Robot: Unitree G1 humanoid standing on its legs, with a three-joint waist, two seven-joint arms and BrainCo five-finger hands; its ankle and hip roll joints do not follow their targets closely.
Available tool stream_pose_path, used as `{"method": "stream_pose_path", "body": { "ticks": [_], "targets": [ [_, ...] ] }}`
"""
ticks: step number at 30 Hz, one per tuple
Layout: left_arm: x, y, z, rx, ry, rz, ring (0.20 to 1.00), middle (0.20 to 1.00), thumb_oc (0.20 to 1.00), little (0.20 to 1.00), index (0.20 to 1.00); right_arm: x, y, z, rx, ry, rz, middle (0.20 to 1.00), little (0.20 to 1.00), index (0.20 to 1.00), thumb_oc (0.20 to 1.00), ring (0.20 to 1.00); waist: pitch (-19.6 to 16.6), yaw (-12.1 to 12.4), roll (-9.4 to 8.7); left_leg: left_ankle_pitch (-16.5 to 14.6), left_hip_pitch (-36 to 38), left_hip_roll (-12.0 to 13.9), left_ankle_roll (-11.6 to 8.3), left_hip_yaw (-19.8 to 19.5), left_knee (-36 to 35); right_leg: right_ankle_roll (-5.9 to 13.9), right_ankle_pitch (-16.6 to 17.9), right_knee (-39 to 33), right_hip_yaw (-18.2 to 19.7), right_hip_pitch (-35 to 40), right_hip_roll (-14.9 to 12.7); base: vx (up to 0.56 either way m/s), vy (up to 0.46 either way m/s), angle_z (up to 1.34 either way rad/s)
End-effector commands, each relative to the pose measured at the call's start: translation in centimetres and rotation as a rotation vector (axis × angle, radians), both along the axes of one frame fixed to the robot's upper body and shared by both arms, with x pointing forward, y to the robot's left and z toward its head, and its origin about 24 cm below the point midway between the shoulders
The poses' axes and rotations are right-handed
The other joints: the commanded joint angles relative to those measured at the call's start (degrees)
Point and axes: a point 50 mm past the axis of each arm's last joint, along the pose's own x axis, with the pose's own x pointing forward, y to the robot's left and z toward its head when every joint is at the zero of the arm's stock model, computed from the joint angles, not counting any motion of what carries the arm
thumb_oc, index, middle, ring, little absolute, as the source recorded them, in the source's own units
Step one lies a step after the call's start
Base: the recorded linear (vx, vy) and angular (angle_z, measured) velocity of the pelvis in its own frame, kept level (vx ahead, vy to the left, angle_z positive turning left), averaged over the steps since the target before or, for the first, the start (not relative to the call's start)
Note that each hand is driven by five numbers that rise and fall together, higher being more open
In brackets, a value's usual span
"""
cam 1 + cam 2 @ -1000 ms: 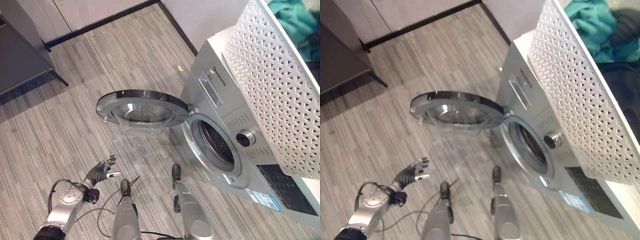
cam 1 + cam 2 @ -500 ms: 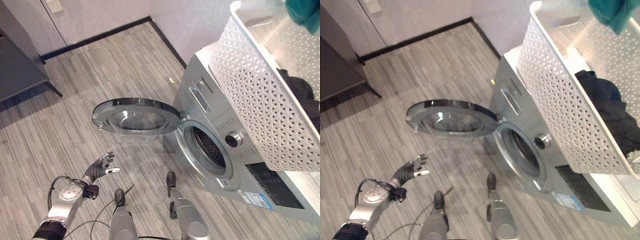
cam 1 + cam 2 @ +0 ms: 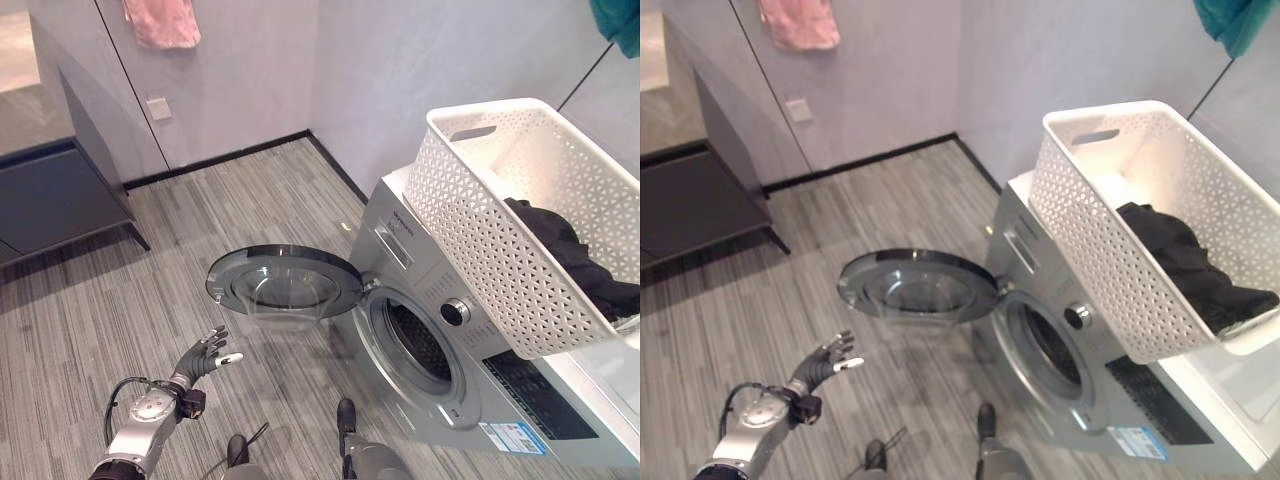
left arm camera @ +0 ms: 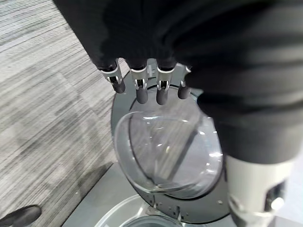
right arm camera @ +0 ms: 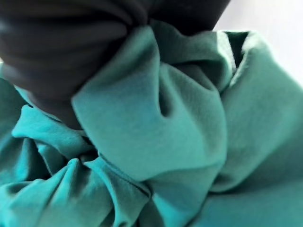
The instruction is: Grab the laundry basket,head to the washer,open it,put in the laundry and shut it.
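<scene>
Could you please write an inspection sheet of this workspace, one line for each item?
Surface: grey striped floor; washer top carries the basket.
Job's things: washer door open, drum visible; white laundry basket holds a dark garment; teal garment bunched against the right hand.
Clutter: small pale-yellow item on the floor by the washer.
Hands: left hand open, holding nothing, near the door; right hand's fingers hidden by cloth.
Cables: black one looped at the left wrist, thin one on the floor near the feet.
Surroundings: dark cabinet, pink cloth hanging, wall switch.
</scene>
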Motion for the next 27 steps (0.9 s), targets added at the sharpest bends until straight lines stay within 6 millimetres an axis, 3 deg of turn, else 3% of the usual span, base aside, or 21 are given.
{"method": "stream_pose_path", "body": {
  "ticks": [1, 9, 17, 19, 23, 24, 25, 27],
  "targets": [
    [1.4, 0.6, 1.8, 0.068, -0.109, -0.015, 1.000, 1.000, 1.000, 1.000, 1.000, -4.7, -1.0, 2.4, -0.006, -0.250, -0.074, 0.200, 0.200, 0.200, 0.200, 0.200, 0.03, 0.06, -1.83, -9.28, -1.39, 0.92, 2.35, -1.58, 8.40, 3.16, -6.32, 6.34, 1.37, 1.22, -3.69, 0.00, 0.000, 0.00],
    [0.6, 0.2, 1.1, 0.043, -0.114, 0.045, 1.000, 1.000, 1.000, 1.000, 1.000, -6.1, 1.1, -0.9, -0.153, -0.322, -0.003, 0.200, 0.200, 0.200, 0.200, 0.200, -2.92, -1.76, -1.35, -13.00, 1.76, -0.95, 4.83, -0.06, 10.34, 4.68, -5.74, 5.94, 3.96, 2.67, -4.76, 0.03, 0.107, -0.09],
    [-0.2, 1.0, 0.9, 0.060, -0.098, 0.072, 1.000, 1.000, 1.000, 1.000, 1.000, -8.2, 1.1, -3.8, -0.225, -0.320, -0.047, 0.200, 0.200, 0.200, 0.200, 0.200, -4.41, -3.46, -2.70, -15.02, 3.93, -3.30, 7.41, 2.24, 10.99, 7.13, -4.02, 6.51, 7.05, 1.80, -6.43, -0.03, 0.144, -0.25],
    [-1.0, 1.2, 0.1, 0.054, -0.065, 0.091, 1.000, 1.000, 1.000, 1.000, 1.000, -8.7, 0.1, -4.7, -0.222, -0.284, -0.105, 0.200, 0.200, 0.200, 0.200, 0.200, -4.65, -5.16, -2.62, -15.56, 5.29, -4.57, 8.38, 3.60, 9.90, 8.47, -3.15, 7.32, 8.12, 1.00, -7.10, -0.06, 0.234, -0.38],
    [-3.1, 1.6, -1.7, 0.029, 0.022, 0.149, 1.000, 1.000, 1.000, 1.000, 1.000, -9.8, -4.3, -9.3, -0.108, -0.130, -0.239, 0.200, 0.200, 0.200, 0.200, 0.200, -4.16, -9.00, -3.13, -15.66, 8.08, -6.60, 10.04, 6.69, 7.62, 9.99, 0.85, 8.71, 11.00, -1.13, -7.57, -0.07, 0.160, -0.29],
    [-3.0, 1.6, -1.7, 0.037, 0.022, 0.135, 1.000, 1.000, 1.000, 1.000, 1.000, -10.3, -4.5, -9.6, -0.103, -0.127, -0.250, 0.200, 0.200, 0.200, 0.200, 0.200, -4.20, -8.12, -3.75, -15.02, 7.96, -6.84, 9.98, 6.91, 7.37, 9.98, 1.35, 8.60, 11.28, -1.42, -7.72, -0.02, 0.105, -0.60],
    [-3.4, 1.5, -2.0, 0.023, 0.031, 0.149, 1.000, 1.000, 1.000, 1.000, 1.000, -10.3, -5.2, -10.9, -0.071, -0.077, -0.259, 0.200, 0.200, 0.200, 0.200, 0.200, -3.95, -8.97, -3.23, -15.49, 8.52, -6.88, 10.31, 7.27, 7.10, 10.08, 1.84, 8.91, 11.86, -1.69, -7.37, -0.04, 0.099, -0.74],
    [-4.6, 1.9, -2.7, 0.030, 0.067, 0.170, 1.000, 1.000, 1.000, 1.000, 1.000, -11.7, -8.1, -16.4, 0.087, 0.117, -0.322, 0.200, 0.200, 0.200, 0.200, 0.200, -3.39, -10.79, -2.97, -15.96, 10.13, -7.75, 11.46, 9.90, 5.94, 10.08, 3.39, 8.73, 13.72, -3.08, -6.47, -0.04, 0.147, -0.41]
  ]
}}
